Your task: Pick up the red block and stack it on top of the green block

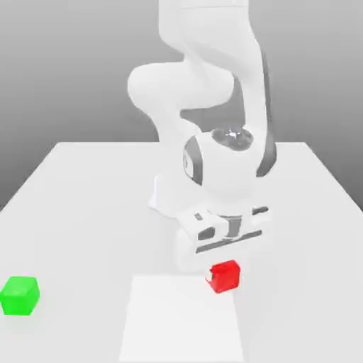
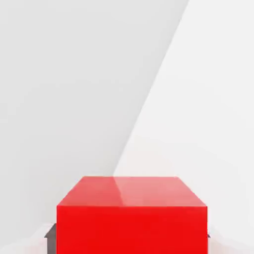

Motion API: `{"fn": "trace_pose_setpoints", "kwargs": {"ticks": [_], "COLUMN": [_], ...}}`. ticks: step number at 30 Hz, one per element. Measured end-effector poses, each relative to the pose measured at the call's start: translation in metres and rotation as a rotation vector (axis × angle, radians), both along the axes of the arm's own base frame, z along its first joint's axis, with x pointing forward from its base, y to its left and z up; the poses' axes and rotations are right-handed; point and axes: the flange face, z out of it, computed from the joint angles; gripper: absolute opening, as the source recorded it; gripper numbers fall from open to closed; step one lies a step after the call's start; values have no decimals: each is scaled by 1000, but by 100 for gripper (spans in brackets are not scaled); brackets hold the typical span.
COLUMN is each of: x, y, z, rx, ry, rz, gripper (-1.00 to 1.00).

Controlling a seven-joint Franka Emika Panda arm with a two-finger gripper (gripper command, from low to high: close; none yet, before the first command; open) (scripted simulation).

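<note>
So the red block is sitting right between the gripper's fingers, closed on it from two opposite sides, and I'd call that a grip. In the exterior view it's at the white square's far corner on the exterior view's right, kinda overlapping that corner. Can't really tell if it's touching the surface or a bit above it, tbh. The block looks turned a little in that view, with the gripper pointing down over it.

The green block is well apart from all that, over at the exterior view's left, on the tabletop and off the white square. Nothing's stacked on it. The arm comes from farther back, between the tabletop's far edge and the white square, and bends over toward the red block.
</note>
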Motion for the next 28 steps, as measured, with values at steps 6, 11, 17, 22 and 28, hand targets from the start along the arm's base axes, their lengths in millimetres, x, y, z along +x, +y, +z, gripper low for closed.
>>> {"fn": "trace_pose_setpoints", "kwargs": {"ticks": [6,11,17,22,28], "x": [2,56,63,47,45], "y": [-4,-126,-309,-388,-391], "z": [46,61,77,61,28], "rx": [0,17,15,2,1], "ry": [1,10,7,-1,0], "rz": [-12,-351,-742,-888,-894], "gripper": [-100,-100,-100,-100,100]}}
